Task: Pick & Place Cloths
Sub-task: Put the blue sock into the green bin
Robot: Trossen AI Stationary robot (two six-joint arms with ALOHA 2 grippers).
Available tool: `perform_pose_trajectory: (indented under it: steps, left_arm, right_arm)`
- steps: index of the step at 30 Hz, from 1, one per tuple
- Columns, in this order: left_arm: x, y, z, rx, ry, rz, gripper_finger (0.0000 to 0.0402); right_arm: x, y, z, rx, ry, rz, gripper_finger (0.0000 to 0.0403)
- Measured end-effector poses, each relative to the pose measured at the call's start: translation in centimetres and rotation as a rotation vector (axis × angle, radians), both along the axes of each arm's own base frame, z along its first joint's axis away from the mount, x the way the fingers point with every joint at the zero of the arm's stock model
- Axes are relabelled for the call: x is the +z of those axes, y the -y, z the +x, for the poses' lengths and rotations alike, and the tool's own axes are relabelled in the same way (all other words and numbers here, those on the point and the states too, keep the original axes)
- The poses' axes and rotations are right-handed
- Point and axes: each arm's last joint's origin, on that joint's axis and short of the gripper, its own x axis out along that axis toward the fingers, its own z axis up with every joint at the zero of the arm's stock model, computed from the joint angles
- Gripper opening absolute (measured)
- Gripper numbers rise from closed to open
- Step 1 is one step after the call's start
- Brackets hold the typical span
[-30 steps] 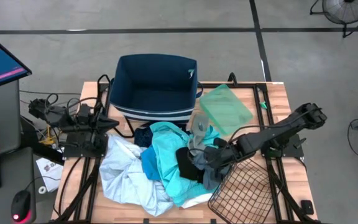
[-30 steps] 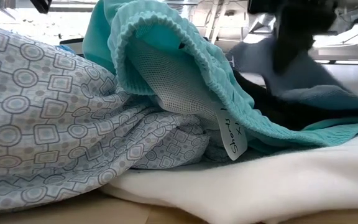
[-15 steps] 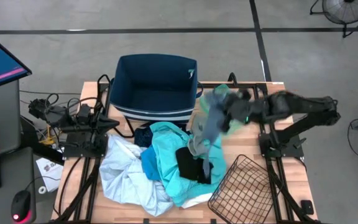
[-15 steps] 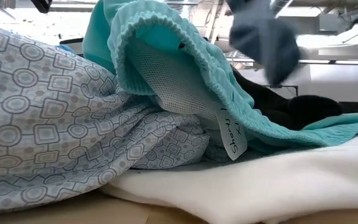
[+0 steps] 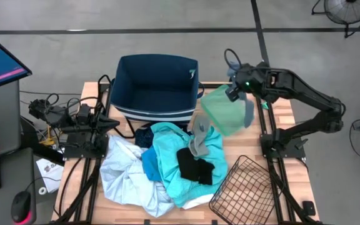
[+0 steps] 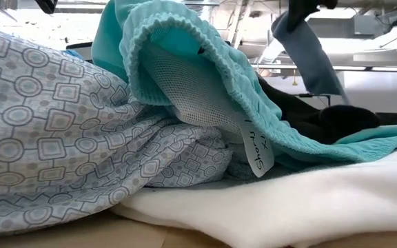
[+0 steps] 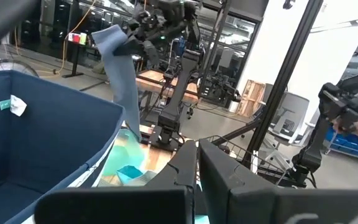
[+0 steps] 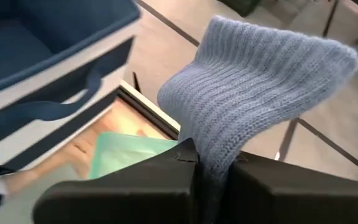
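Right gripper [image 5: 235, 89] was clamped on a grey knit cloth [image 5: 248, 111] hanging above the worktop's [image 5: 280, 103] far right edge, near the navy bin [image 5: 157, 87], while left gripper [image 7: 197, 163] sat closed at the left edge.

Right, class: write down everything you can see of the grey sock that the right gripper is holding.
The grey sock is a blue-grey ribbed knit, soft and limp. The right gripper is shut on one end of it, and the rest hangs free in the air, touching nothing else. In the high view it dangles beside the green sheet, to the right of the navy bin, clear of the cloth pile.
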Motion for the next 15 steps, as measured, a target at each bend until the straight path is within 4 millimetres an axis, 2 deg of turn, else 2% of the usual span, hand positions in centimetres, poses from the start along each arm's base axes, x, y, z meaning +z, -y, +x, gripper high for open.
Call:
perform_pose_trajectory:
  steps: [11, 15]
  left_arm:
    - [0.0, 0.0, 0.0, 0.000, 0.000, 0.002, 0.0001]
    - [0.0, 0.0, 0.0, 0.000, 0.000, 0.002, 0.0001]
  right_arm:
    - [0.5, 1.9, 0.1, -0.051, 0.060, -0.050, 0.0000]
    - [-1.5, 2.6, 0.8, -0.080, 0.039, -0.070, 0.0000]
